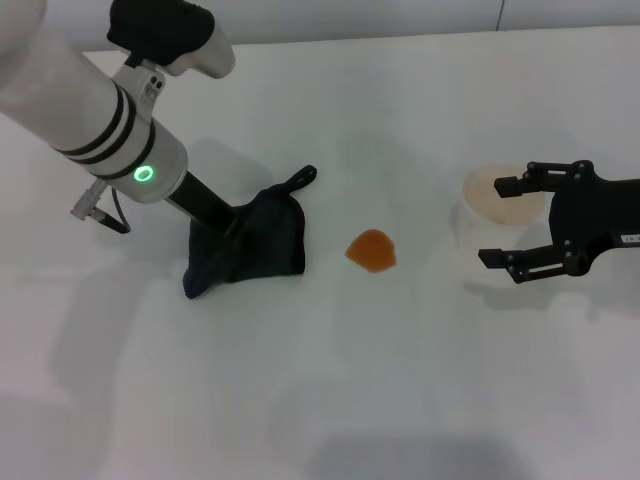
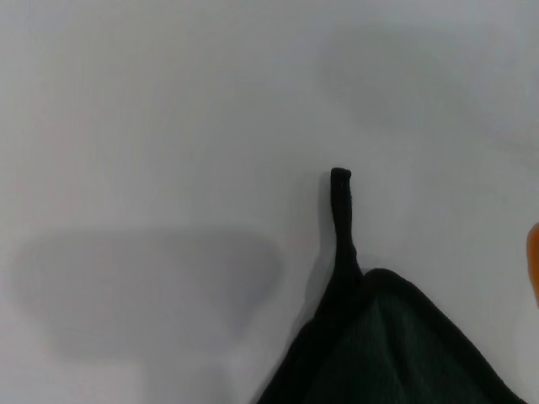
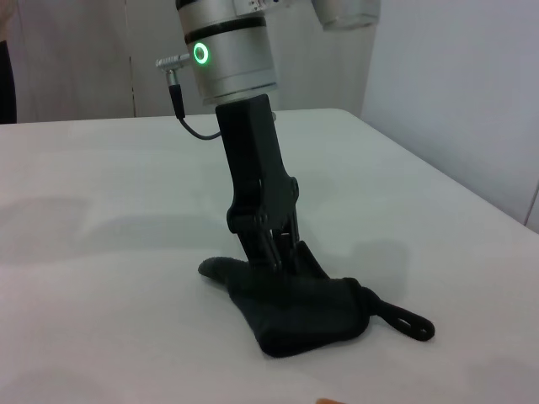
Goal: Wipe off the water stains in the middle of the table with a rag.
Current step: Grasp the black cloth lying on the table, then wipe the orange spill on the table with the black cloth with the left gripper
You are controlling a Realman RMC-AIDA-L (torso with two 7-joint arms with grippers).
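So on the left side, the left claw [image 1: 232,232] is angled down onto the desk [image 1: 330,400] and it's closing on the rag [image 1: 250,250], fingers still about half open in the bunched-up cloth. You can see it nicely from the right wrist view, where the fingers [image 3: 274,244] dig into the top of the dark heap [image 3: 303,311]. The rag is crumpled under and around that claw, with its little loop [image 1: 303,178] poking out on the far side, lying flat on the desk. The left wrist view shows the same loop [image 2: 340,210] sticking out from the cloth's corner [image 2: 396,345].

Moving right, the water stains [image 1: 371,249] are just one small orange blot sitting near the rag's right edge but not touching it, roughly between the two claws.

Further right there's a translucent white cup [image 1: 490,205] standing upright. The right claw [image 1: 508,222] hovers right by it, fingers spread wide and holding nothing, with the cup just beside and behind the fingertips. It's well apart from the rag.
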